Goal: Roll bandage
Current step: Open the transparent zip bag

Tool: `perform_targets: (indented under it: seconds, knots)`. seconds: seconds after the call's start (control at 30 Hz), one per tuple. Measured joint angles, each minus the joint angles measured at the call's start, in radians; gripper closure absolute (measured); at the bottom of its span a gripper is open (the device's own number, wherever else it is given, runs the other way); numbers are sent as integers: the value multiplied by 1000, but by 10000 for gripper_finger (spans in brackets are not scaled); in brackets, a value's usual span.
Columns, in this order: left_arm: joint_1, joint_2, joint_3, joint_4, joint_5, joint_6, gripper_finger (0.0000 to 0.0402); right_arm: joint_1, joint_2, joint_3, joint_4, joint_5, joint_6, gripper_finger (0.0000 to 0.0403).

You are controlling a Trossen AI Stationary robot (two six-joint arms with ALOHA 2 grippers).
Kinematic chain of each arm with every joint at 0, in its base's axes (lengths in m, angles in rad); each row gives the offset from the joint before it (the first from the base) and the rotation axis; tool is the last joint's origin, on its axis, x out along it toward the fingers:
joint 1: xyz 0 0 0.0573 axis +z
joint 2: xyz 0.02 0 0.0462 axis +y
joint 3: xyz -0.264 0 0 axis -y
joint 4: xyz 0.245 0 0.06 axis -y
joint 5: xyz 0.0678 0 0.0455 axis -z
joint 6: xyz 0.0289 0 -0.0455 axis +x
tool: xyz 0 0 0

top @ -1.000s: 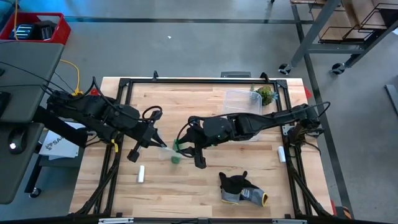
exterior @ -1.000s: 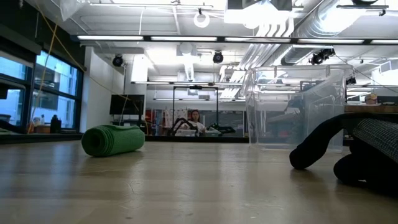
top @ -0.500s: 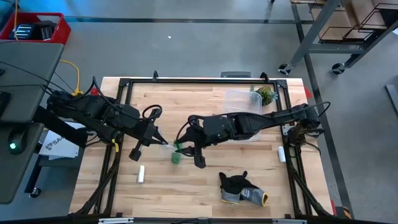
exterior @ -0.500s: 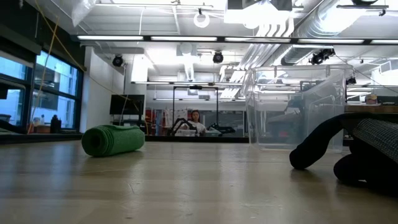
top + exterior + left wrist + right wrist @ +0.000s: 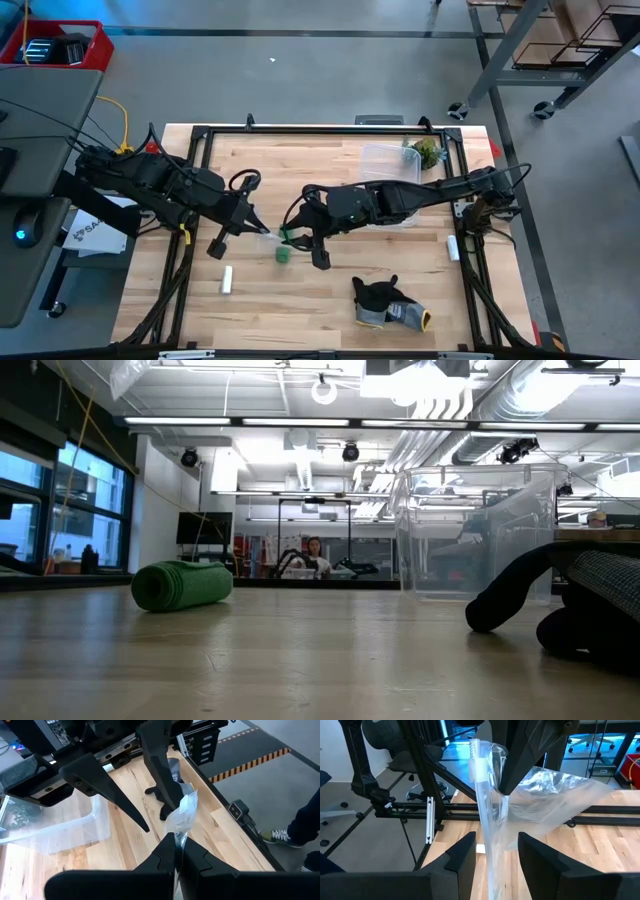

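Nearest, at the near edge of the table (image 5: 330, 320): a dark grey glove (image 5: 385, 302) with a lighter cuff, cut off by the frame's right side in the low view; no logo or print legible on it. Left of that, a small white cylinder (image 5: 227, 280), unmarked as far as can be seen. Slightly farther in, lying free on the wood near the table's middle: the bandage (image 5: 283, 254), a compact green roll, on its side and apart from both grippers. Just beyond it, the left gripper (image 5: 175, 836), fingers pressed together on the edge of a clear plastic bag (image 5: 182, 815). Facing it from the right, the right gripper (image 5: 496, 840), fingers parted to either side of the bag's zip edge; contact with the film hard to judge. Farther right, a clear plastic container (image 5: 390, 172), with a green clump (image 5: 427, 152) at its far corner, too small to identify. Off the table's left edge, a white sheet (image 5: 88, 232) with dark lettering, partly hidden under the left arm and not readable. Farthest, in the low view, a person (image 5: 315, 550) in the room behind.
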Motion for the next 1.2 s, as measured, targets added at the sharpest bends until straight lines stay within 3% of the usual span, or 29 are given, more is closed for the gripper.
perform_targets:
  seconds: [0.27,0.4,0.6,0.73,0.93,1.2]
  knots:
    - [-2,9,-55,-100,2,-10,401,-5,10,2,-96,1,5,267]
    - [-19,-38,-162,-91,-18,-164,401,-5,10,1,-191,2,40,270]
    - [-128,-231,-424,93,-257,-306,402,13,10,1,-286,6,99,270]
    - [-209,-335,-633,213,-339,-373,402,14,10,1,-297,10,154,270]
    - [-283,-343,-873,322,-414,-269,402,6,69,1,-262,-8,330,270]
    - [-355,-370,-1107,475,-405,-292,402,5,245,1,2,-29,589,270]
